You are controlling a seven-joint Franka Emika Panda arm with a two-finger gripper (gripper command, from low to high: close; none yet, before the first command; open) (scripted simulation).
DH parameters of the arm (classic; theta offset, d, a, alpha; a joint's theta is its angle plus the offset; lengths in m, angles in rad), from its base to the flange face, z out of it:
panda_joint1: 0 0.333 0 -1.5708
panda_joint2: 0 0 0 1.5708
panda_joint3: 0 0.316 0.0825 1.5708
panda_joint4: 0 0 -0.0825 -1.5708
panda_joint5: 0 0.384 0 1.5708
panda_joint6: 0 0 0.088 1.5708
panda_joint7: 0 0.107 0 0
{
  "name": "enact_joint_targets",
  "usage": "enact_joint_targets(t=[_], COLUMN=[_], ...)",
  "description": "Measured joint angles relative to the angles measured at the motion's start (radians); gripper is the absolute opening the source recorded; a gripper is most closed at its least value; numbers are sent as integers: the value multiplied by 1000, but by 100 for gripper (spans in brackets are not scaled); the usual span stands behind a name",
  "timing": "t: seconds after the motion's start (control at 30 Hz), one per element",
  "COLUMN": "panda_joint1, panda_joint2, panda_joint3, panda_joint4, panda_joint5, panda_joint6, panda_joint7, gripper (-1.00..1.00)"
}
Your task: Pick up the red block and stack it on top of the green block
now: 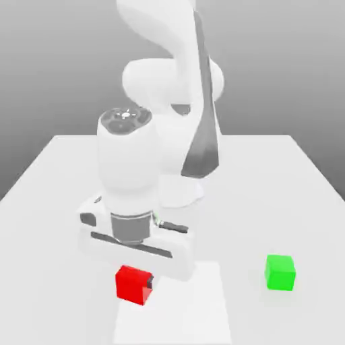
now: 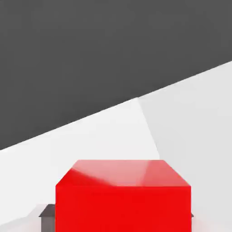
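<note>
The red block (image 1: 131, 284) is held up above the white table near its front edge, and up close in the hand view the red block (image 2: 122, 197) sits between two dark fingertips (image 2: 46, 211). My gripper (image 1: 138, 283) is down over it and shut on it; one dark finger (image 1: 149, 282) shows against the block's side on the exterior view's right. The green block (image 1: 279, 272) stands alone on the table, well off toward the exterior view's right of the red one, at about the same depth.
The white table (image 1: 269, 189) stretches back to the arm's base (image 1: 182, 192). A brighter rectangular patch (image 1: 195, 303) lies on the table under and beside the red block. Grey background lies beyond the table's edge (image 2: 90, 68).
</note>
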Motion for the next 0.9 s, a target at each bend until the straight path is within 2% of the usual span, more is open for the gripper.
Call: enact_joint_targets(t=[0.43, 0.77, 0.9], panda_joint1=[259, 425, 422], panda_joint2=[-111, -168, -118], panda_joint3=[117, 206, 203], panda_joint4=[-61, -108, -105], panda_joint5=[43, -4, -46], panda_joint6=[-37, -59, -11], panda_joint7=[586, 1088, 1158], gripper=[-100, -100, -100])
